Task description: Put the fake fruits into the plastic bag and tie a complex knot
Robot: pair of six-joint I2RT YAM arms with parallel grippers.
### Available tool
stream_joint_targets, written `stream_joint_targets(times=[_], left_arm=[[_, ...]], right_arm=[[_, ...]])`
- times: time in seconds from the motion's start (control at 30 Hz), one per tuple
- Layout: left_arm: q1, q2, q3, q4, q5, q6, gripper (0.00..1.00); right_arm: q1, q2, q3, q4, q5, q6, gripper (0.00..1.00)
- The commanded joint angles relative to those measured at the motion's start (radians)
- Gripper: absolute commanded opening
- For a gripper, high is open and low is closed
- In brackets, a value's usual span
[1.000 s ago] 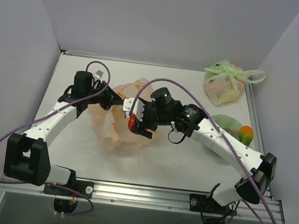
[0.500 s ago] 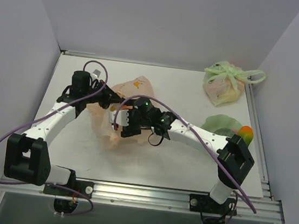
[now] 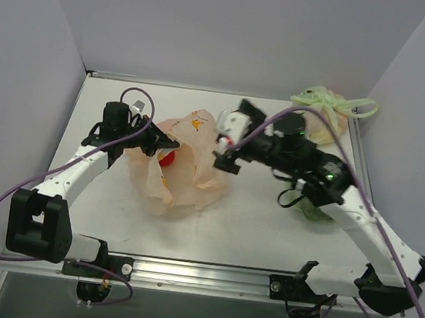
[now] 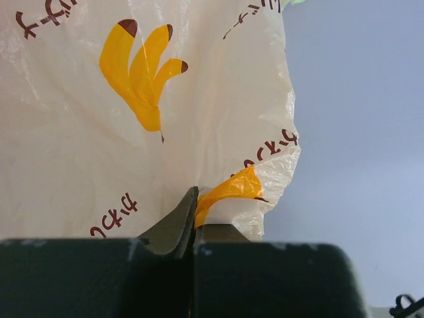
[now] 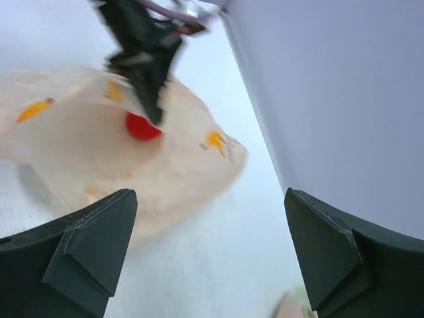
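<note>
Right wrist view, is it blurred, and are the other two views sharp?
Right wrist view: motion-blurred, the thin peach banana-print plastic bag and round red plastic fruit smeared. Left wrist view: crisp print, left claw dark. Top view: sharp except the blurred right arm, evenly lit, soft shadows.

Peach banana-print plastic bag [image 3: 185, 180] open mid-table, red fruit [image 3: 167, 159] inside.

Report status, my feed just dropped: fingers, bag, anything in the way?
Left fingers shut on plastic bag rim. Right fingers open, empty, raised beside bag. Red fruit inside, no knot. Pale green bag far right, apart.
</note>
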Motion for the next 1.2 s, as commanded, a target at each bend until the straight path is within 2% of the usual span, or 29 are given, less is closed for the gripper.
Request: stream_joint_targets(times=[0.0,0.13,0.17,0.23,0.27,0.37,0.47,0.6,0.7,0.97,1.17], left_arm=[[0.008,-0.033,-0.002,0.038,0.02,0.03,0.0],[0.008,-0.038,-0.004,0.03,0.028,0.045,0.0],[0.008,-0.039,-0.004,0.029,0.029,0.047,0.0],[0.005,-0.038,0.001,0.027,0.033,0.056,0.0],[0.005,-0.036,0.004,0.025,0.036,0.059,0.0],[0.004,-0.036,0.002,0.03,0.04,0.059,0.0],[0.004,-0.039,-0.004,0.033,0.046,0.064,0.0],[0.005,-0.038,-0.004,0.032,0.051,0.065,0.0],[0.007,-0.032,0.002,0.029,0.056,0.071,0.0],[0.008,-0.016,0.013,0.033,0.066,0.076,0.0],[0.01,-0.009,0.025,0.032,0.065,0.076,0.0]], right_arm=[[-0.293,-0.1,0.024,-0.413,-0.073,0.226,1.0],[-0.66,-0.15,-0.007,-0.657,-0.297,0.214,1.0],[-0.831,-0.181,-0.02,-0.717,-0.346,0.142,1.0],[-0.982,-0.2,-0.057,-0.763,-0.361,0.093,1.0],[-1.132,-0.204,-0.067,-0.803,-0.368,0.05,1.0],[-1.368,-0.178,-0.108,-0.826,-0.334,0.022,1.0],[-1.53,-0.086,-0.097,-0.825,-0.261,0.08,0.98],[-1.645,0.026,-0.09,-0.791,-0.205,0.185,0.98],[-1.662,0.076,-0.131,-0.707,-0.162,0.258,0.99],[-1.621,0.195,-0.165,-0.501,-0.124,0.47,1.0],[-1.551,0.274,-0.145,-0.434,-0.102,0.537,0.93]])
